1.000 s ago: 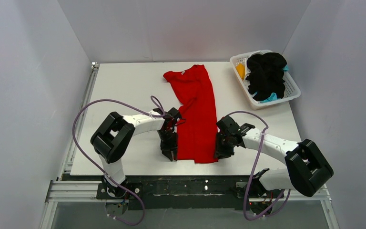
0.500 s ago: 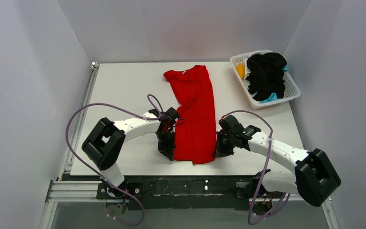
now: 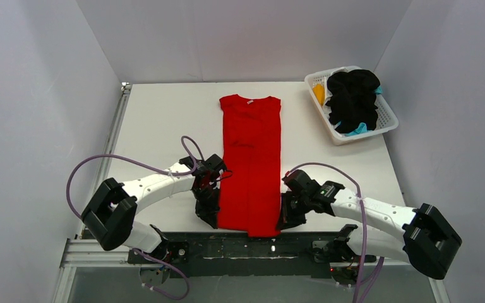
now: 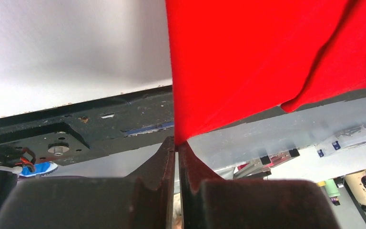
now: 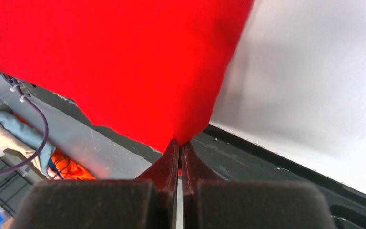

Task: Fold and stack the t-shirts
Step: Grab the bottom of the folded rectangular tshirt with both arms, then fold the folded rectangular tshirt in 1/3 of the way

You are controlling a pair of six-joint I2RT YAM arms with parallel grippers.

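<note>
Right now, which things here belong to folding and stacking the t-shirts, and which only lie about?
For the job: red t-shirt, pinched at its near corners by the left claw and the right claw; black t-shirt; orange-yellow t-shirt; teal t-shirt.
Lying about: white basket holding those three; table.

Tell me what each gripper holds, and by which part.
Both hold the red t-shirt by its hem end: the left gripper pinches the near left corner, and the right gripper pinches the near right corner.
</note>
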